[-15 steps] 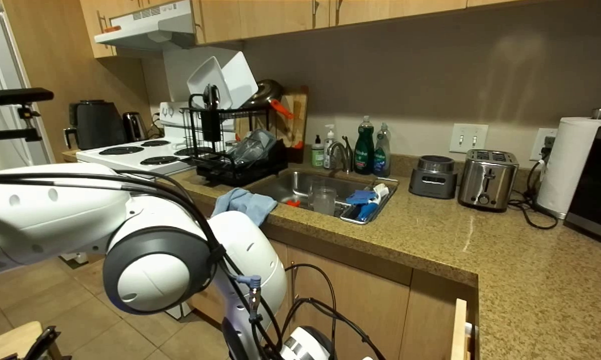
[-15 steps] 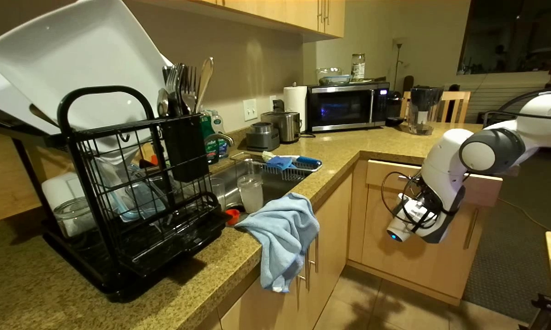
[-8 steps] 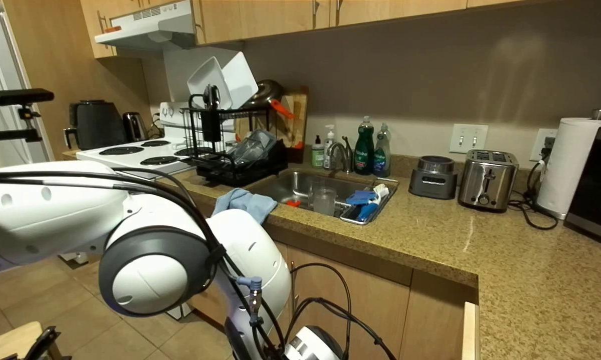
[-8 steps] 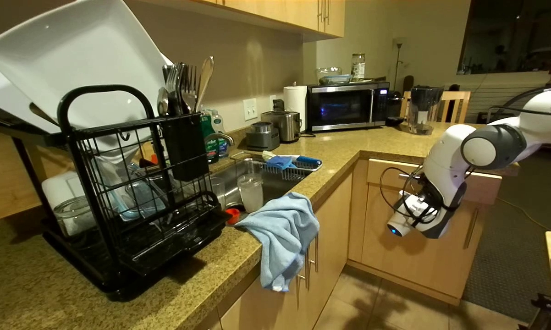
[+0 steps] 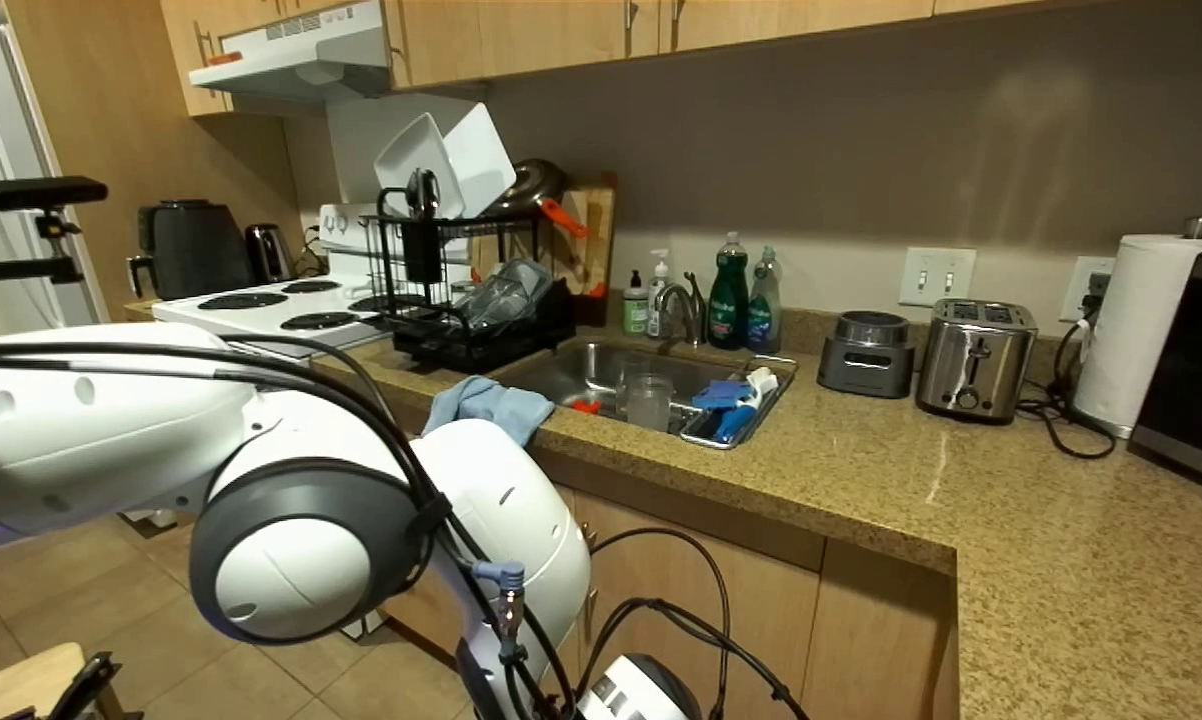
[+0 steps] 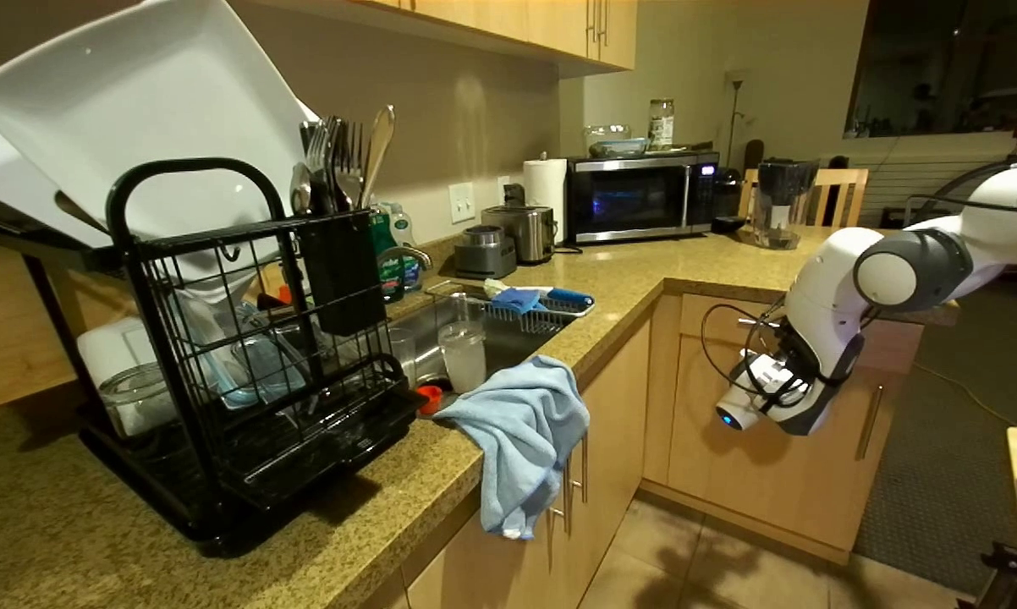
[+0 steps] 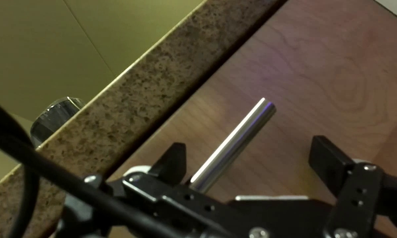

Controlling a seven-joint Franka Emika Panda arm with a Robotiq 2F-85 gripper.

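Observation:
In the wrist view my gripper (image 7: 248, 143) is open, its black fingers (image 7: 329, 162) spread wide. A silver bar handle (image 7: 233, 145) on a wooden drawer front (image 7: 334, 66) runs diagonally through the gap between them. It lies nearer the left finger, and I cannot tell whether anything touches it. The drawer front sits just under the speckled counter edge (image 7: 145, 82), with a thin dark gap. In an exterior view the white arm (image 6: 838, 279) reaches down before this drawer front (image 6: 898, 342), which looks about flush with the cabinet. The fingers are hidden in both exterior views.
The counter overhangs the drawer, and black cables (image 5: 701, 620) loop off the wrist. A blue cloth (image 6: 521, 440) drapes over the edge by the sink (image 5: 601, 365). The dish rack (image 6: 221, 355), toaster (image 5: 976, 360) and microwave (image 6: 644, 199) stand on the counter. A pitcher (image 6: 783, 203) is farther along.
The drawer, sticking out a second ago, has gone in under the counter until its edge no longer shows beside the corner. The arm's wrist has shifted toward the cabinet.

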